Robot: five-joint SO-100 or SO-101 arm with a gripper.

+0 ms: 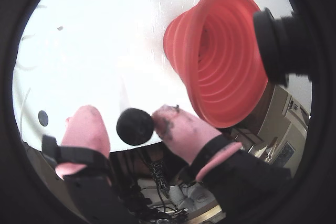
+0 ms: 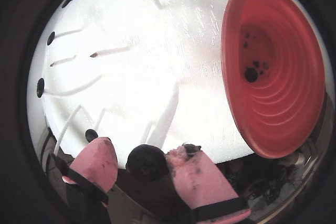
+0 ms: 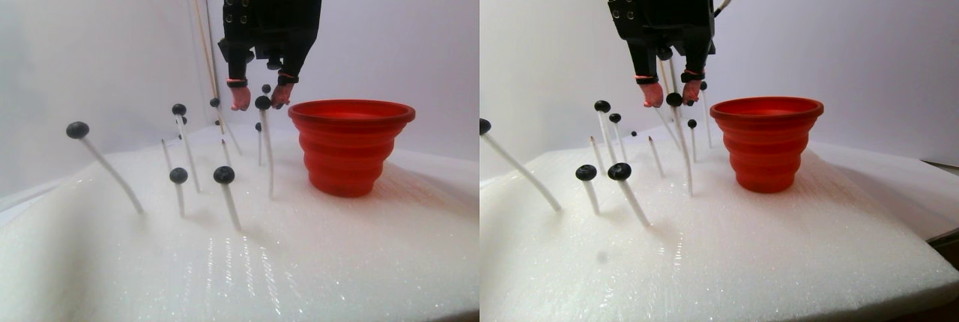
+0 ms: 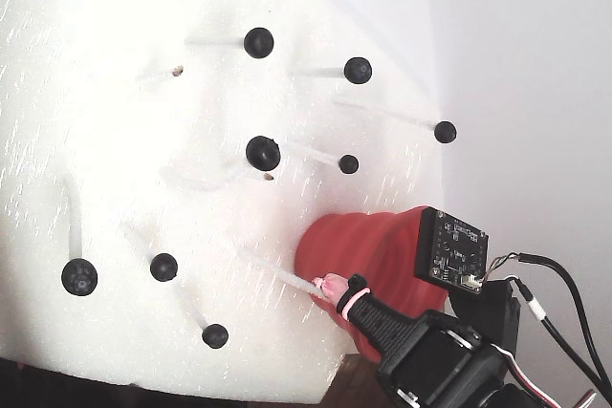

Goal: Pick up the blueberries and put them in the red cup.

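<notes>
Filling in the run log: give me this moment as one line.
gripper: open around blueberry, still on its stick | red cup: upright on foam, berries inside | other blueberries: on sticks

The red cup [image 3: 351, 144], ribbed and stepped with a wide flared rim, is set upright on the white foam pad [image 3: 300, 262], towards its far right part in the stereo pair view. Several small dark berries are seen lying at its bottom [image 2: 251, 74] in a wrist view. The blueberries [image 4: 263, 152], small black-blue balls, are carried on thin white sticks [image 3: 112, 170] stuck into the pad, spread across it left of the cup. One blueberry [image 1: 135, 126] is pressed against one pink fingertip.
</notes>
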